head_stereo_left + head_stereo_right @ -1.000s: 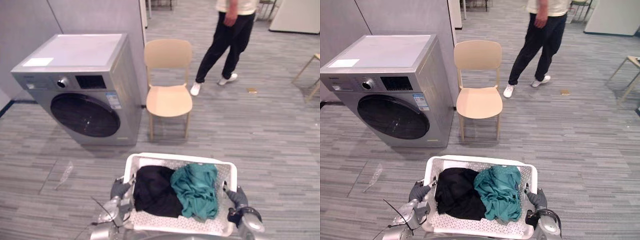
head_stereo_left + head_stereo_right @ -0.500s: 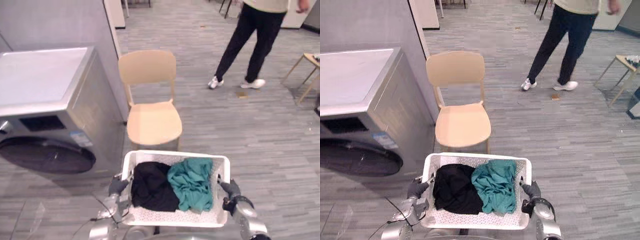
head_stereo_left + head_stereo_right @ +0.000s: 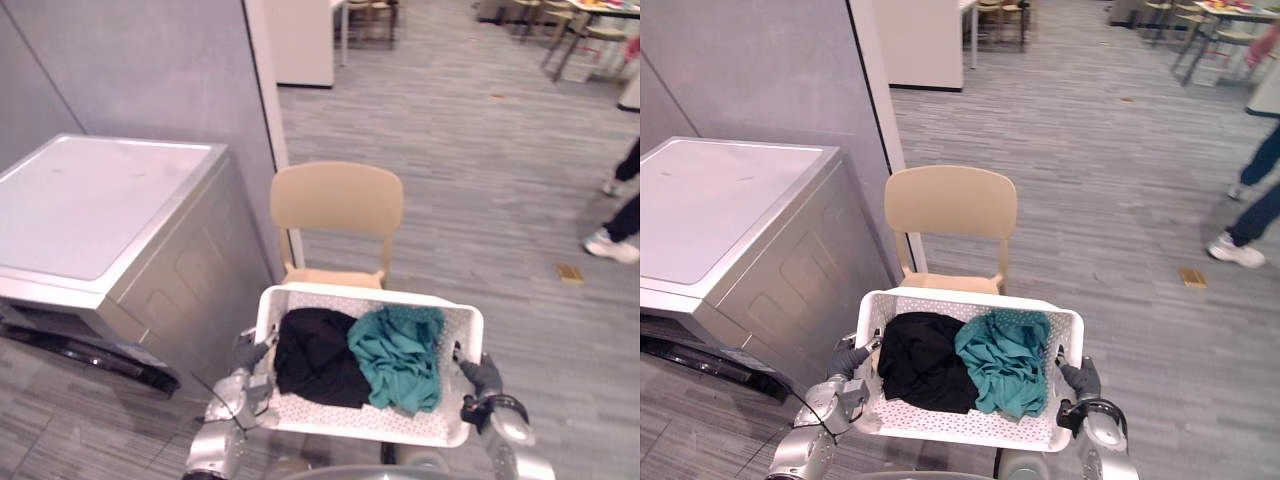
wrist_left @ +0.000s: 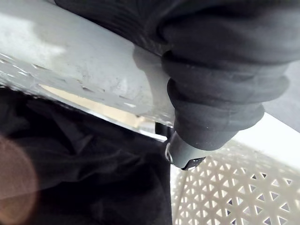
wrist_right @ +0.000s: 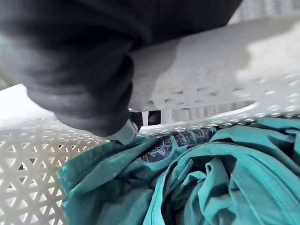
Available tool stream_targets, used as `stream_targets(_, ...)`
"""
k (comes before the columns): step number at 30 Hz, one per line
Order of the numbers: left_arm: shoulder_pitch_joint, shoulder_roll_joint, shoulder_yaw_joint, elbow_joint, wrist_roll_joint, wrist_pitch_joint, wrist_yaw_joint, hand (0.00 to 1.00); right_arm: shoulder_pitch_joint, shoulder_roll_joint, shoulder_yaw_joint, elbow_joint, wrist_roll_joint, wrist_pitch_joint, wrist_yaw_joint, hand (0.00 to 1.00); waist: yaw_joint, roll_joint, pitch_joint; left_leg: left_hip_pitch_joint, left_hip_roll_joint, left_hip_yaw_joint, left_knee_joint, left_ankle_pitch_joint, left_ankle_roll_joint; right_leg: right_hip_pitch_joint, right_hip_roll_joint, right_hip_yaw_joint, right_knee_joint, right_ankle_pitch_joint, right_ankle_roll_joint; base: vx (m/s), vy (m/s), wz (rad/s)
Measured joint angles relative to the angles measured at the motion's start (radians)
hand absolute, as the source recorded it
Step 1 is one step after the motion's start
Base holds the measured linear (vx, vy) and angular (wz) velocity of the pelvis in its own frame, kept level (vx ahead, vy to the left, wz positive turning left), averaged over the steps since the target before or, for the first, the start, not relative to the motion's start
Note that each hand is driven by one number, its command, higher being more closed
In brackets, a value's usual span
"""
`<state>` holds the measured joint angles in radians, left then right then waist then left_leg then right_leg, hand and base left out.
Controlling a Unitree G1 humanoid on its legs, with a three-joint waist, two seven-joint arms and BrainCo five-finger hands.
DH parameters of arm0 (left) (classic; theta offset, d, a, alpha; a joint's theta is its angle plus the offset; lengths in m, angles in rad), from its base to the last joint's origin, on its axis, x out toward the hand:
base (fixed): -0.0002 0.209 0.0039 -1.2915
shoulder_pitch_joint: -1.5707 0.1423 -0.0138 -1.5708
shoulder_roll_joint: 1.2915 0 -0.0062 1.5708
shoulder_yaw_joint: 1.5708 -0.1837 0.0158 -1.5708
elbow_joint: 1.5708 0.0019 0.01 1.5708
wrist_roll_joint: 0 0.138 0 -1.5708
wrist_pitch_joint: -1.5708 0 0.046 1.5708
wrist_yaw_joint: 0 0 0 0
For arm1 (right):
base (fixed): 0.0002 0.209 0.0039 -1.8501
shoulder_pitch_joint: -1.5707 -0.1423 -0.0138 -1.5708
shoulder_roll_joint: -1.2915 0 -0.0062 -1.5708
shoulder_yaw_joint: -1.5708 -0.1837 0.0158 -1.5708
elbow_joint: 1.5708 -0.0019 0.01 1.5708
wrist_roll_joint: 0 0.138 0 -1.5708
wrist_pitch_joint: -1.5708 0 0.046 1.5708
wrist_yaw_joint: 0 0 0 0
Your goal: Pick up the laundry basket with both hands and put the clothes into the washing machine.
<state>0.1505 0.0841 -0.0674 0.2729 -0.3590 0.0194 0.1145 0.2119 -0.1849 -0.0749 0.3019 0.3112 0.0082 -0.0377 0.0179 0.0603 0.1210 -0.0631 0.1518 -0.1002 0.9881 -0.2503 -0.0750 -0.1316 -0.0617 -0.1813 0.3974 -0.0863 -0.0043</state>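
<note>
Fingers of the left hand [image 3: 248, 353] and the right hand [image 3: 483, 374] are curled on the short ends of the basket [image 3: 368, 294]. In the left eye view it hangs lifted between them, with a black garment [image 3: 313, 356] and a teal garment [image 3: 398, 352] side by side inside. The whole picture has shifted against a second ago, so the camera has moved, not the things. The washer [image 3: 100, 205] now shows its top and side at the left, its front cut to a dark strip low down. The chair [image 3: 337, 200] stands just beyond the basket's far rim. The person [image 3: 622, 215] has walked off to the right edge.

The right eye view tells the same; grip and load look unchanged.

In the left wrist view a dark-tipped finger [image 4: 184, 153] hooks through the handle slot under the rim, beside the black garment.

In the right wrist view a finger [image 5: 123, 132] hooks the other slot, next to the teal garment.

Judged so, the carry is under way and nothing is loaded. The washer's front lies off to the left, so turning towards it comes before any unloading.
</note>
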Motion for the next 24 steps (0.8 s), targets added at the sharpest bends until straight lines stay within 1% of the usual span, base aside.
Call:
stream_targets(1,0.002,-0.004,0.0,-0.001,0.0,0.0,0.0,1.0,0.005,-0.002,0.0,-0.003,0.0,0.0,-0.003,1.0,0.0,-0.008,0.005,-0.02,0.016,0.021,0.026,-0.001,-0.001,0.038,0.0,-0.013,-0.024,0.0,0.0,0.42,-0.271,0.56)
stream_targets(2,0.004,-0.003,-0.003,-0.005,0.0,0.0,-0.001,1.0,0.016,-0.002,-0.005,-0.015,0.0,-0.001,-0.003,1.0,0.004,-0.021,0.011,-0.039,0.047,0.069,0.02,-0.003,-0.004,0.094,-0.005,-0.023,-0.067,0.0,-0.001,0.37,-0.239,0.43)
stream_targets(3,0.005,-0.001,-0.002,-0.006,0.0,0.0,-0.001,1.0,0.025,-0.002,-0.008,-0.021,0.003,-0.004,-0.004,1.0,0.006,-0.037,0.02,-0.048,0.104,0.147,-0.05,-0.006,0.0,0.157,-0.014,-0.037,-0.115,0.0,-0.001,0.34,-0.215,0.32)
stream_targets(4,0.006,-0.002,-0.003,-0.006,0.0,0.0,-0.001,1.0,0.034,-0.002,-0.009,-0.025,0.003,-0.004,-0.004,1.0,0.011,-0.043,0.02,-0.046,0.135,0.18,-0.11,-0.005,0.003,0.18,-0.017,-0.043,-0.131,0.0,-0.001,0.29,-0.162,0.19)
stream_targets(5,0.007,-0.007,-0.007,-0.006,0.0,0.0,-0.003,1.0,0.042,-0.002,-0.019,-0.038,0.003,-0.004,-0.004,1.0,0.024,-0.048,0.018,-0.034,0.179,0.223,-0.261,-0.002,0.005,0.206,-0.024,-0.05,-0.157,0.0,0.0,0.26,-0.08,0.09)
stream_targets(6,0.007,-0.013,-0.009,-0.007,0.001,-0.001,-0.007,1.0,0.055,-0.002,-0.029,-0.047,0.003,-0.004,-0.003,1.0,0.024,-0.042,0.013,-0.021,0.197,0.239,-0.405,0.007,-0.009,0.217,-0.032,-0.056,-0.171,-0.002,0.004,0.26,-0.011,0.14)
stream_targets(7,0.003,-0.022,-0.016,-0.005,0.011,-0.004,-0.006,1.0,0.06,-0.004,-0.037,-0.049,0.003,-0.01,-0.004,1.0,0.018,-0.037,0.009,-0.009,0.19,0.241,-0.581,0.043,-0.02,0.217,-0.049,-0.06,-0.184,-0.02,0.03,0.17,0.059,0.16)
stream_targets(8,0.003,-0.023,-0.021,0.0,0.013,-0.005,-0.007,1.0,0.059,-0.009,-0.041,-0.048,0.003,-0.011,-0.002,1.0,0.012,-0.028,0.004,-0.01,0.187,0.234,-0.638,0.073,-0.016,0.214,-0.053,-0.063,-0.182,-0.025,0.042,0.14,0.154,0.2)
stream_targets(9,0.005,-0.027,-0.034,0.021,0.013,-0.005,-0.006,1.0,0.068,-0.02,-0.043,-0.037,0.003,-0.009,0.0,1.0,0.0,-0.012,-0.006,-0.007,0.178,0.224,-0.69,0.129,-0.04,0.213,-0.063,-0.063,-0.172,-0.044,0.07,0.15,0.251,0.12)
stream_targets(10,0.007,-0.029,-0.047,0.054,0.013,-0.005,-0.006,1.0,0.084,-0.024,-0.049,-0.019,0.003,-0.006,0.0,1.0,-0.007,0.013,-0.023,0.019,0.16,0.224,-0.742,0.216,-0.051,0.213,-0.065,-0.057,-0.157,-0.059,0.099,0.19,0.309,0.04)
stream_targets(11,0.008,-0.029,-0.052,0.068,0.016,-0.004,-0.006,1.0,0.087,-0.018,-0.05,0.001,0.003,-0.006,0.0,1.0,-0.007,0.014,-0.028,0.03,0.151,0.229,-0.776,0.23,-0.105,0.212,-0.069,-0.046,-0.147,-0.067,0.114,0.22,0.345,-0.04)
stream_targets(12,0.009,0.012,-0.059,0.093,0.017,-0.001,-0.007,1.0,0.094,0.013,-0.046,0.039,0.002,0.0,0.001,1.0,-0.008,-0.034,-0.048,0.056,0.094,0.26,-0.819,0.246,-0.089,0.205,-0.116,-0.022,-0.145,-0.07,0.135,0.24,0.347,-0.24)
stream_targets(13,0.01,0.039,-0.06,0.088,0.015,-0.007,-0.013,1.0,0.091,0.032,-0.04,0.04,0.002,0.004,0.01,1.0,-0.001,-0.062,-0.053,0.067,0.054,0.29,-0.862,0.257,-0.074,0.18,-0.15,0.002,-0.168,-0.057,0.16,0.24,0.293,-0.22)
stream_targets(15,0.008,0.062,-0.059,0.085,0.015,-0.01,-0.017,1.0,0.082,0.055,-0.041,0.056,0.002,0.003,0.014,1.0,0.001,-0.099,-0.066,0.059,0.019,0.312,-0.893,0.272,-0.055,0.177,-0.177,0.024,-0.216,-0.023,0.176,0.17,0.17,-0.21)
stream_targets(16,0.013,0.079,-0.058,0.085,0.015,-0.009,-0.02,1.0,0.076,0.068,-0.041,0.086,0.002,0.007,0.017,1.0,0.002,-0.108,-0.064,0.065,-0.004,0.338,-0.906,0.271,-0.049,0.178,-0.193,0.05,-0.254,0.002,0.182,0.13,0.177,-0.37)
stream_targets(17,0.019,0.092,-0.057,0.083,0.015,-0.01,-0.021,1.0,0.068,0.078,-0.041,0.102,0.002,0.01,0.021,1.0,0.002,-0.114,-0.066,0.07,-0.019,0.359,-0.913,0.268,-0.045,0.178,-0.204,0.079,-0.282,0.022,0.186,0.1,0.168,-0.47)
stream_targets(19,0.015,0.098,-0.057,0.081,0.015,-0.016,-0.021,1.0,0.058,0.081,-0.041,0.107,0.002,0.012,0.023,1.0,0.0,-0.113,-0.065,0.078,-0.029,0.383,-0.922,0.266,-0.041,0.177,-0.211,0.104,-0.31,0.04,0.19,0.05,0.092,-0.37)
stream_targets(20,0.012,0.099,-0.057,0.081,0.015,-0.018,-0.023,1.0,0.057,0.081,-0.041,0.106,0.002,0.008,0.024,1.0,-0.001,-0.104,-0.062,0.08,-0.03,0.39,-0.924,0.265,-0.041,0.176,-0.212,0.106,-0.317,0.041,0.191,0.0,0.025,-0.28)
stream_targets(22,0.003,0.096,-0.058,0.085,0.015,-0.018,-0.026,1.0,0.051,0.069,-0.047,0.107,0.002,0.003,0.028,1.0,-0.003,-0.077,-0.057,0.098,-0.019,0.402,-0.96,0.277,-0.041,0.16,-0.195,0.123,-0.318,0.041,0.192,-0.05,-0.033,-0.23)
stream_targets(24,-0.015,0.086,-0.062,0.124,0.015,-0.027,-0.03,1.0,0.037,0.053,-0.049,0.12,0.003,0.003,0.037,1.0,-0.004,-0.069,-0.06,0.104,-0.009,0.405,-1.002,0.302,-0.047,0.142,-0.178,0.126,-0.317,0.041,0.192,-0.05,-0.061,-0.12)
